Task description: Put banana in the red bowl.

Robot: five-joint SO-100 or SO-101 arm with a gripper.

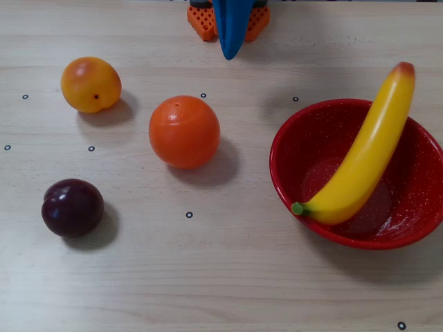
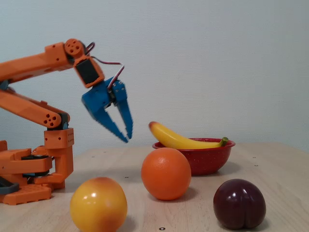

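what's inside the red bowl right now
Only the banana lies in the red bowl, slanted, its reddish tip jutting past the far rim. The bowl floor beneath the banana is covered; the rest looks bare.

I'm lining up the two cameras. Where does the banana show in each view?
Overhead view: banana at right, lying slantwise across the red bowl, reddish tip over the far rim.
Fixed view: banana right of centre, resting in the bowl.
Shared landmark: the orange.
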